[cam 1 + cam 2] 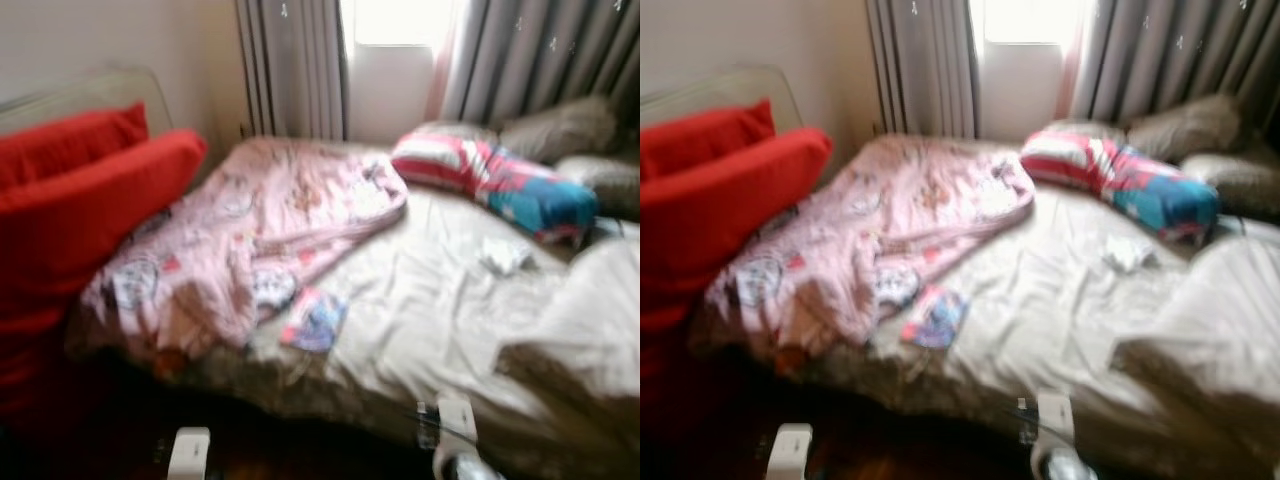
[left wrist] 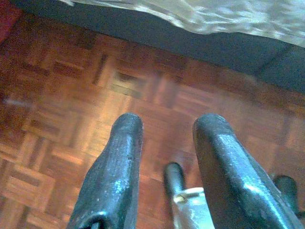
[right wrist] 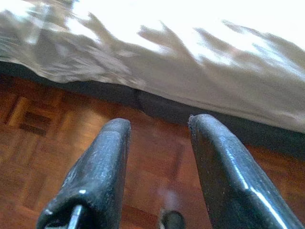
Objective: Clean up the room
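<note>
Red cushions (image 1: 70, 200) are stacked at the far left, beside an unmade bed (image 1: 420, 310). A pink patterned blanket (image 1: 260, 230) lies bunched over the bed's left half, with a small colourful item (image 1: 314, 320), too blurred to name, just off its lower edge. Further right a white crumpled scrap (image 1: 505, 257) sits on the pale sheet, near a striped red, white and blue pillow (image 1: 500, 180) by the grey curtains (image 1: 295, 65). The step looks like an approach: nothing is held. Left pincer (image 2: 164, 143) and right pincer (image 3: 157, 143) both hang over the parquet floor (image 2: 57, 95) at the bed's edge, fingers apart and empty. Next, I judge, calls for closing in on the bed and raising an arm to the nearest loose item.
</note>
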